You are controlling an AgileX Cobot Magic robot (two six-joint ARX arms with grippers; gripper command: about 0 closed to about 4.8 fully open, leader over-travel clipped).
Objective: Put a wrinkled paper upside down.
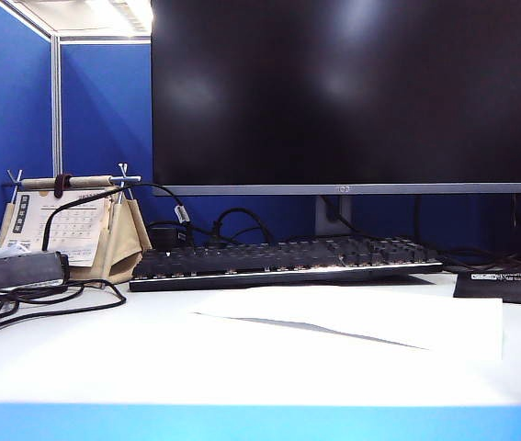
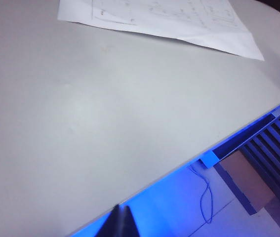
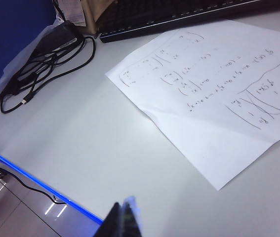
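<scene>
A wrinkled paper (image 1: 352, 317) lies flat on a white desk (image 1: 104, 358), just in front of a black keyboard (image 1: 288, 262) and under a dark monitor (image 1: 347, 92); one corner curls up a little, casting a shadow. The written side faces up: handwritten maths, w/ brackets, fractions and ruled boxes, too faint and small to read. In the left wrist view the left gripper (image 2: 121, 222) hangs over the desk's blue front edge, jaws together, nothing between them; the paper (image 2: 179, 22) is well apart from it, across bare desk. In the right wrist view the right gripper (image 3: 121, 219) also has its jaws together and empty, above the desk near the front edge; the paper (image 3: 214, 98) is near but not touching, its closest corner pointing toward the tips. At the desk's left side stand a desk calendar (image 1: 62, 225) on a beige stand, print too small to read, and a power adapter (image 1: 16, 271) w/ tangled black cables (image 1: 49, 303). A sideways logo on the monitor's right bezel reads roughly 'HSO'.
</scene>
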